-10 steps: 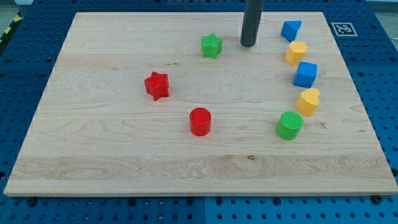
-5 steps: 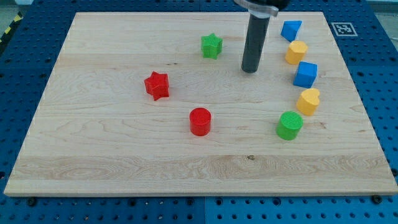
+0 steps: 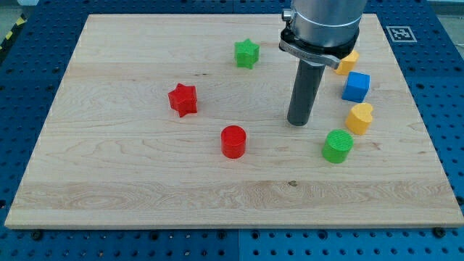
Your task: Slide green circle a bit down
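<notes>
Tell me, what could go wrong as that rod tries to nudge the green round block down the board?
My tip sits up and to the view's left of the green circle, not straight above it. Pushing from here would likely send it sideways toward the view's right rather than down.

The yellow block sits close above the circle. Moving in behind the circle could bump it.

My arm's body hides part of the view's top right, so blocks there are hard to track.

This looks like a robotics lab bench: a pale wooden board [image 3: 145,181] lies on a blue perforated mounting plate [image 3: 449,109] with regular holes. A black-and-white fiducial marker [image 3: 400,33] sits at the board's 1 o'clock corner (a yellow-black hazard stripe [image 3: 10,32] shows at 10 o'clock).
</notes>
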Action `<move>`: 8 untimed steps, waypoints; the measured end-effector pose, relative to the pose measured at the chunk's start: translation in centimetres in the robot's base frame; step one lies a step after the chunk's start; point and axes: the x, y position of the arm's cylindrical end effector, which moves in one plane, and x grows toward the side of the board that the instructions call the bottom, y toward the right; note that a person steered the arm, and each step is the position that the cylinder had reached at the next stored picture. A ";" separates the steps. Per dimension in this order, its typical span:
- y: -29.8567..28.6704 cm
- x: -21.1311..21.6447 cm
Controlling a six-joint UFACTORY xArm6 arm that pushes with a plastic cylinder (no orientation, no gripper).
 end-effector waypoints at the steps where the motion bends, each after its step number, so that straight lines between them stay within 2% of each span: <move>1: 0.2 0.0; 5: 6.2 2.1; 8: 6.5 3.5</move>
